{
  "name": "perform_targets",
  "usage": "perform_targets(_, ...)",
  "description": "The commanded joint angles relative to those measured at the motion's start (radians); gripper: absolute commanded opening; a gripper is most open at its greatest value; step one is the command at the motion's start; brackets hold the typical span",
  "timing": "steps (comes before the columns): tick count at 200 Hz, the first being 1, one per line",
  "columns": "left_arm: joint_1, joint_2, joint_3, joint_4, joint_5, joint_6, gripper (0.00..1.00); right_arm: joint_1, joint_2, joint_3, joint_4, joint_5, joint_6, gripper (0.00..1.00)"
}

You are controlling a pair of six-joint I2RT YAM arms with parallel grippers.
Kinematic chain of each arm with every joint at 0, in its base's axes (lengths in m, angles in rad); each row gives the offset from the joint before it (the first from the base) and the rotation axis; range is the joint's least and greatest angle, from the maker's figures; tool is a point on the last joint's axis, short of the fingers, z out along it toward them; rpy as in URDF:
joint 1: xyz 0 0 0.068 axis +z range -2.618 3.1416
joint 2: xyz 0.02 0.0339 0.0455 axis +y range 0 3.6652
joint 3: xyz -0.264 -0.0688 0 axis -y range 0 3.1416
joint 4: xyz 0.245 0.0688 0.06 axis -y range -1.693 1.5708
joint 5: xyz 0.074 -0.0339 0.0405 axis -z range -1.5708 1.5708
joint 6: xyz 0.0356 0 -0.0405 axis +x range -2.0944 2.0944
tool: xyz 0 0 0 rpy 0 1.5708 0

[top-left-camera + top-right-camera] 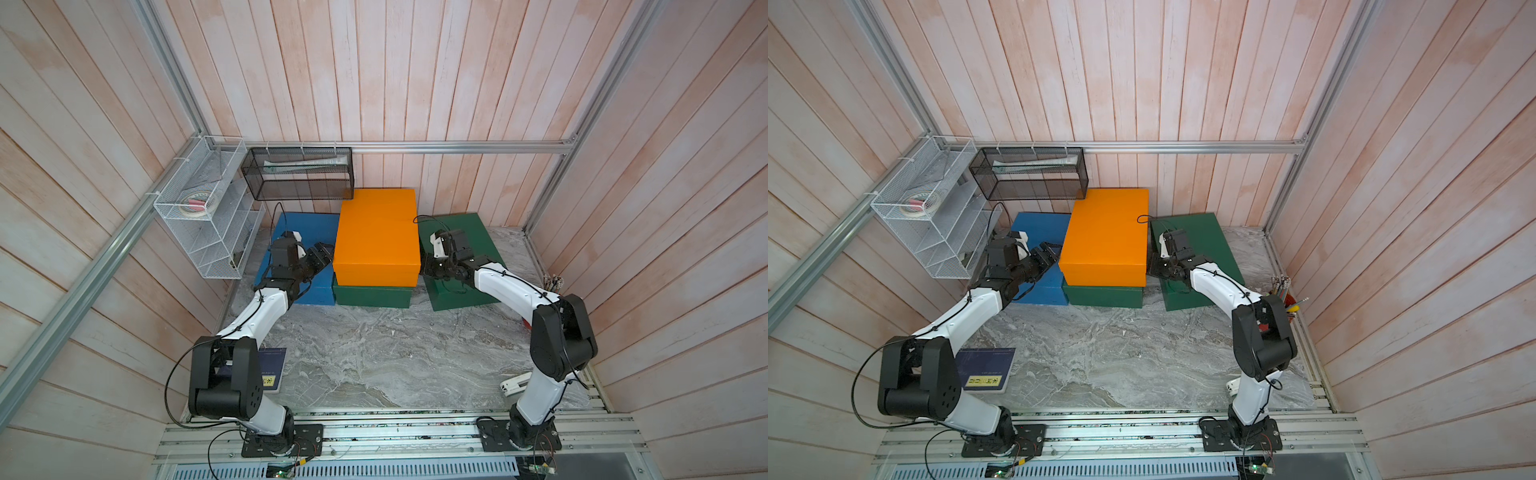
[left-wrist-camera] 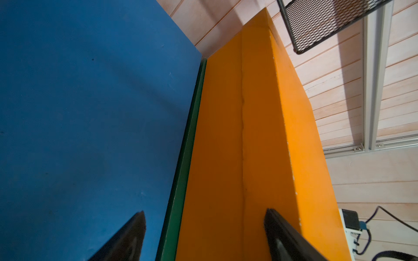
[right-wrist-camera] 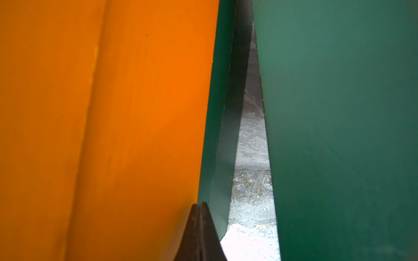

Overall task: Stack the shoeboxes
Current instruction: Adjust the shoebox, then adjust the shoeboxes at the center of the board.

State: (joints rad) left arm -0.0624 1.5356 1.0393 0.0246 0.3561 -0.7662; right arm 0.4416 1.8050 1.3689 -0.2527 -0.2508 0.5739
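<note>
Mounting rail [image 1: 395,434] runs along 6 o'clock of the bench [image 1: 374,357]. Toward 12, the orange shoebox [image 1: 376,237] rests on a green shoebox [image 1: 372,296], roughly aligned. Blue shoebox [image 1: 309,226] at the stack's 9 o'clock and second green shoebox [image 1: 482,237] at its 3 lie on the bench, unstacked. Left gripper [image 1: 326,251]: fingers spread, grasping nothing, beside the orange wall. Right gripper [image 1: 426,266]: fingers clenched, empty, tips at the opposite wall. Judgement: one placement done, two left.

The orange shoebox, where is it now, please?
In both top views the orange shoebox sits atop a green shoebox by the back wall, between the blue shoebox and the other green shoebox.
</note>
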Motion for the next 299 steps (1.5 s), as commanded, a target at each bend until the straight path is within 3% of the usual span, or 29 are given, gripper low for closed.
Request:
perform_targets(1, -0.02, -0.009, -0.029, -0.016, 0.001, -0.001, 0.83, 0.009, 0.0, -0.037, 0.022, -0.034, 0.014, 0.0)
perform_targets(36, -0.014, -0.084, -0.045, -0.105, -0.071, 0.016, 0.72, 0.009, -0.038, -0.085, 0.026, -0.019, 0.011, 0.0)
perform_targets(52, -0.007, -0.129, -0.065, -0.143, -0.092, 0.011, 0.57, 0.009, -0.048, -0.099, 0.03, -0.019, 0.009, 0.0)
perform_targets(77, -0.004, -0.189, -0.098, -0.176, -0.095, -0.013, 0.41, 0.009, -0.054, -0.106, 0.03, -0.019, 0.006, 0.0)
perform_targets(117, -0.011, -0.228, -0.157, -0.187, -0.058, -0.078, 0.23, 0.009, -0.065, -0.116, 0.031, -0.012, 0.004, 0.0)
perform_targets(165, -0.058, -0.159, -0.167, -0.158, -0.054, -0.103, 0.2, 0.001, -0.085, -0.119, 0.029, -0.018, 0.0, 0.0)
perform_targets(189, -0.073, -0.116, -0.156, -0.138, -0.037, -0.114, 0.12, -0.005, -0.094, -0.123, 0.027, -0.015, -0.002, 0.0)
perform_targets(227, -0.098, -0.069, -0.138, -0.161, -0.067, -0.104, 0.12, -0.015, -0.099, -0.129, 0.025, -0.012, -0.006, 0.0)
perform_targets(299, -0.113, -0.066, -0.073, -0.3, -0.238, -0.063, 0.1, -0.034, -0.087, -0.131, 0.03, -0.024, -0.016, 0.0)
